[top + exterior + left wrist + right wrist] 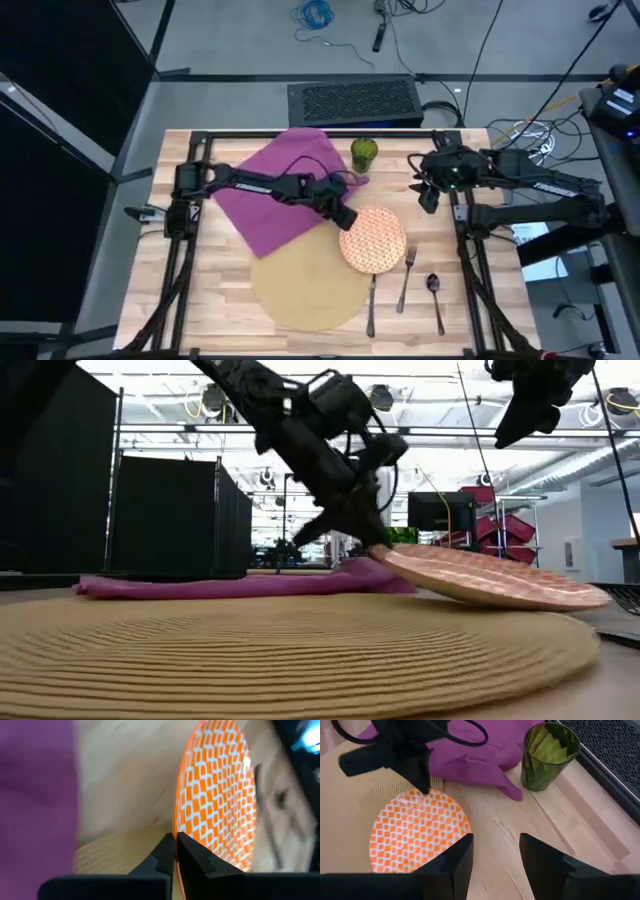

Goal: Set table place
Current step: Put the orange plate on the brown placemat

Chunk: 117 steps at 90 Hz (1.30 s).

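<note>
Left gripper [346,219] jaws clamping plate [374,240] rim, tilting it over mat [310,288] | right gripper [428,197] jaws gaping wide, hovering apart.

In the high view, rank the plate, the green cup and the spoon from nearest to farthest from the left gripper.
From the left gripper:
1. The plate, right at the fingertips; the gripper is shut on its rim.
2. The green cup, toward the table's far edge, beside the purple cloth.
3. The spoon, near the front edge on the right, beyond the fork.
</note>
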Motion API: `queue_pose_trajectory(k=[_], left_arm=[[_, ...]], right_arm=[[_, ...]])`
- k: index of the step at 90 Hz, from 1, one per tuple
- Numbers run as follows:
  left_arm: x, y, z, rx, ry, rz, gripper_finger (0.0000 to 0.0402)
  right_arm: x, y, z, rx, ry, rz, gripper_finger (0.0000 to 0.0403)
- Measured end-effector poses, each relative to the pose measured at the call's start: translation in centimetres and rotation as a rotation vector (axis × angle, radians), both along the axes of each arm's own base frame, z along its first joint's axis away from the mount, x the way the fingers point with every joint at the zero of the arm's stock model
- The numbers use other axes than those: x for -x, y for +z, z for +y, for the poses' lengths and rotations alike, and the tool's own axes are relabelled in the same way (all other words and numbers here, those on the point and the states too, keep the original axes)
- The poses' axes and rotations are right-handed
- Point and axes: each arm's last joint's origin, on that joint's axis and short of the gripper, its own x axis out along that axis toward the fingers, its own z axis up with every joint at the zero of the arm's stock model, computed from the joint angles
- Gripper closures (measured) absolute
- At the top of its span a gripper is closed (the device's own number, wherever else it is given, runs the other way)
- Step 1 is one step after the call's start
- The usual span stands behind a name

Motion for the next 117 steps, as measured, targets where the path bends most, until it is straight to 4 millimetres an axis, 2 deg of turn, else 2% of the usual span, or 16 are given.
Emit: queue_pose_trajectory(k=[16, 29, 41, 65, 76, 94, 117], left_arm=[[0.7, 1.3, 0.0, -0.029, 0.016, 0.012, 0.0401], [0.6, 1.4, -0.1, 0.003, -0.005, -0.002, 0.0401], [1.5, 1.0, -0.5, 0.017, -0.020, 0.094, 0.0401], [3.1, 3.7, -2.7, -0.023, -0.039, 0.133, 0.0401], [4.3, 3.6, -4.4, -0.037, -0.046, 0.244, 0.0401], [6.2, 2.0, -7.2, -0.020, -0.053, 0.366, 0.0401], [7.3, 1.5, -8.5, -0.046, -0.029, 0.436, 0.0401]], right_arm=[[0.2, -0.1, 0.0, -0.015, -0.011, 0.018, 0.0255], [0.2, -0.2, 0.0, -0.020, -0.017, 0.020, 0.0255], [0.3, -0.3, 0.1, -0.025, -0.017, 0.036, 0.0255], [0.5, -0.4, 0.1, -0.030, -0.017, 0.064, 0.0255], [0.5, -0.4, 0.1, -0.030, -0.017, 0.063, 0.0255], [0.5, -0.4, 0.1, -0.030, -0.017, 0.063, 0.0255], [0.5, -0.4, 0.1, -0.034, -0.022, 0.061, 0.0255]])
